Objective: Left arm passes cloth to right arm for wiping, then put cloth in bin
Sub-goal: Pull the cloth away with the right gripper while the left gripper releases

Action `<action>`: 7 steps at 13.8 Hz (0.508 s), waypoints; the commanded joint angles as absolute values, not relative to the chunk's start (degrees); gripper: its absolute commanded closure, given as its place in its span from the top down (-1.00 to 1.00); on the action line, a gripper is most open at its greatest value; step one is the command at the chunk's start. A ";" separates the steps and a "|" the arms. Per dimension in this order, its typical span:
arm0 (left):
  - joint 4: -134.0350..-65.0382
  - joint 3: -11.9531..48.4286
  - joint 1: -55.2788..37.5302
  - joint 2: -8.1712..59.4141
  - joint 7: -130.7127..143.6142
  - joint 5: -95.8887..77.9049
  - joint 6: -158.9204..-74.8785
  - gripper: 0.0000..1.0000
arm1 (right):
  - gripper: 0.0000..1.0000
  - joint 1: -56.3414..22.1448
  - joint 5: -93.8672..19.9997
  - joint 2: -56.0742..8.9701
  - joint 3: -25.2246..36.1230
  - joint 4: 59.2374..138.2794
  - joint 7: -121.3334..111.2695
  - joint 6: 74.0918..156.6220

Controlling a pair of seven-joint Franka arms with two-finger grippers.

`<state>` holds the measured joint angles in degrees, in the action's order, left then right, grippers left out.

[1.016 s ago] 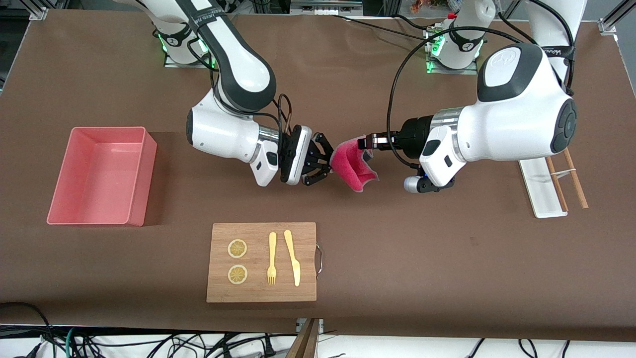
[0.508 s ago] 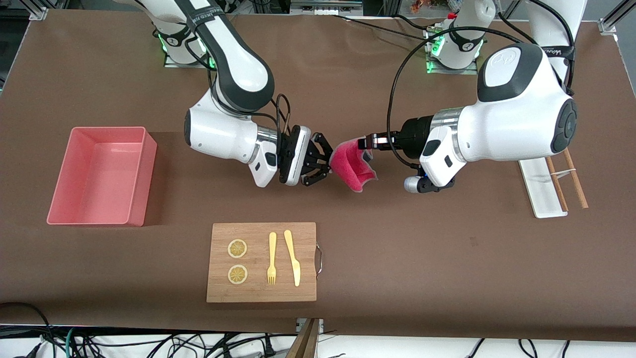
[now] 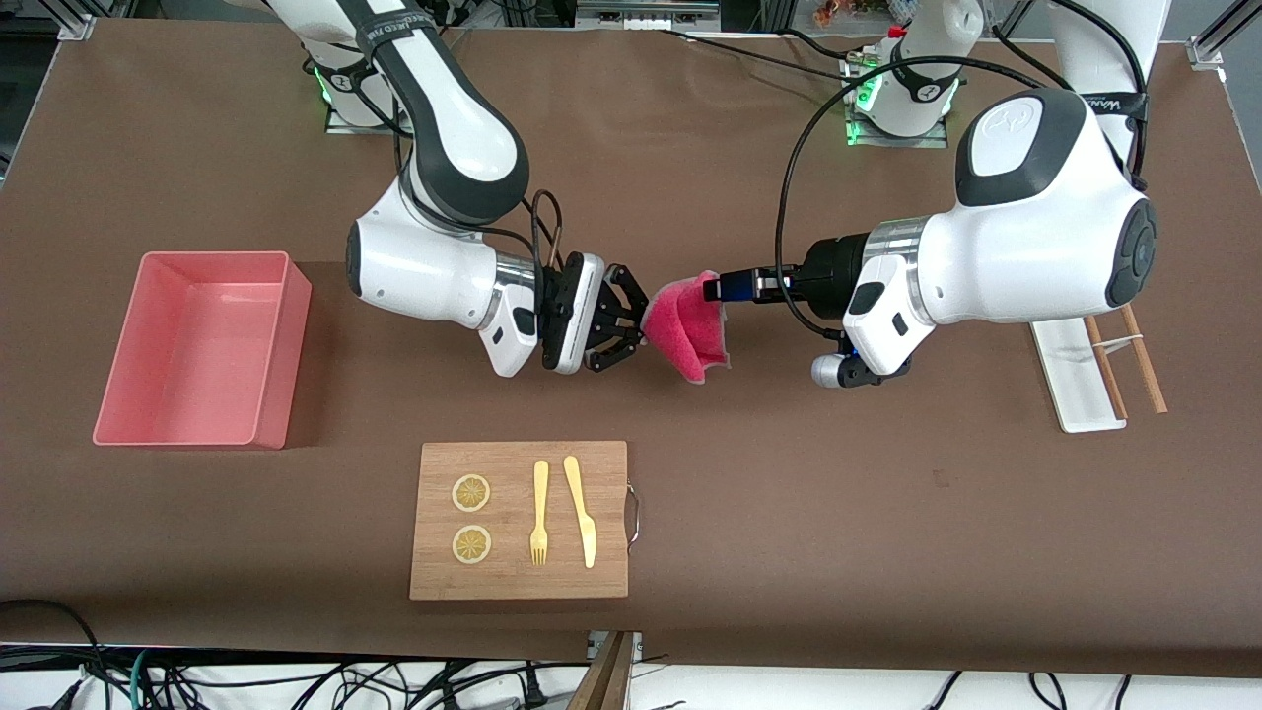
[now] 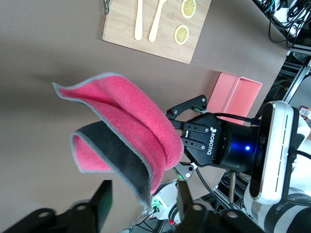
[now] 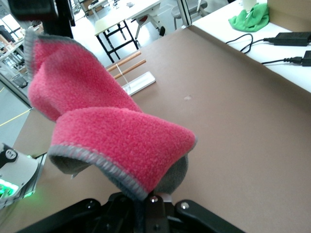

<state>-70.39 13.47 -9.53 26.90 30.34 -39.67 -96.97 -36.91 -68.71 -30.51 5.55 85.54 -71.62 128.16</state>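
Observation:
The cloth [image 3: 685,320], magenta-pink on one face and dark grey on the other, hangs folded in the air over the middle of the table, between the two grippers. My right gripper [image 3: 631,323] is shut on one edge of it [image 5: 112,131]; the pinch shows close up in the right wrist view [image 5: 146,199]. My left gripper [image 3: 718,288] stands open at the cloth's other end. A grey corner of the cloth [image 4: 141,179] dangles loose between the left gripper's [image 4: 143,194] spread fingers. The pink bin [image 3: 202,345] stands empty toward the right arm's end of the table.
A wooden cutting board [image 3: 518,518] with two lemon slices, a fork and a knife lies nearer the front camera than the grippers. A narrow white tray [image 3: 1075,380] and chopsticks [image 3: 1134,355] lie at the left arm's end.
The left gripper has opened and let go of the cloth. The right arm, still shut on the cloth, has drawn it a little toward the bin's end.

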 commanded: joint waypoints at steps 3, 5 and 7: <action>-69.52 13.18 -8.53 26.55 29.36 -37.11 -95.02 1.00 | -1.00 -33.15 -60.31 -26.46 8.09 90.16 -70.05 120.16; -69.52 13.27 -8.44 24.88 27.96 -29.22 -91.25 1.00 | -1.00 -31.38 -55.66 -24.44 8.78 93.24 -69.27 118.48; -69.61 13.18 -8.44 23.56 26.03 -22.19 -87.64 1.00 | -1.00 -30.68 -50.04 -21.11 10.10 96.57 -64.19 117.25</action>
<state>-69.61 13.39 -8.53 25.66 28.39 -27.62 -90.97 -31.07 -54.59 -26.58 9.71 91.22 -68.37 118.23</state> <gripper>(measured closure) 0.000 0.943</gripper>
